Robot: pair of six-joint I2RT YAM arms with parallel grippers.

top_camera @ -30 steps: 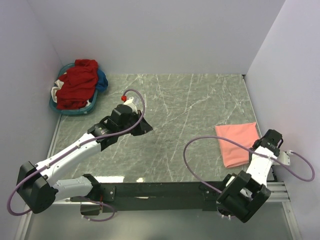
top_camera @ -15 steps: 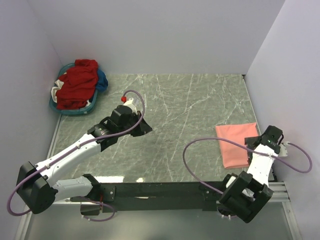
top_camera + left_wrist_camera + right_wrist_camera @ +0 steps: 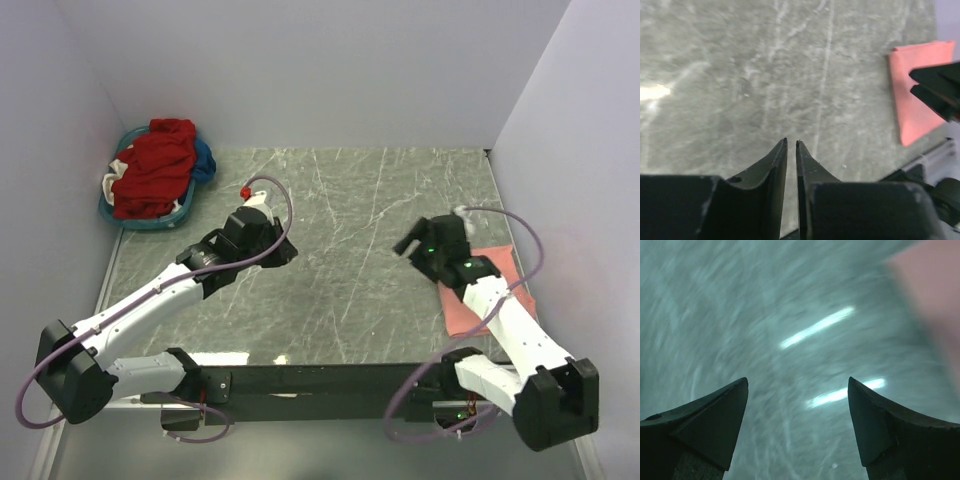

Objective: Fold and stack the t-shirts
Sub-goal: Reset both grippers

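The salmon-pink t-shirt (image 3: 492, 268) lies folded flat at the table's right side, partly under my right arm; it also shows in the left wrist view (image 3: 914, 100) and blurred in the right wrist view (image 3: 935, 285). My right gripper (image 3: 406, 245) (image 3: 797, 382) hovers open and empty over bare table just left of that shirt. My left gripper (image 3: 289, 254) (image 3: 791, 142) is left of centre, its jaws almost together with a thin slit and nothing between them. A dark red t-shirt (image 3: 155, 170) and a blue one (image 3: 205, 160) are heaped in the basket.
The round teal basket (image 3: 150, 221) stands in the far left corner, with a bit of white cloth (image 3: 115, 181) at its left rim. Grey walls enclose the marble table (image 3: 350, 200) on three sides. A black rail (image 3: 320, 380) runs along the near edge.
My right arm has swung from the table's right edge out over the table left of the pink shirt, and its jaws have opened wide. The left arm has hardly moved.
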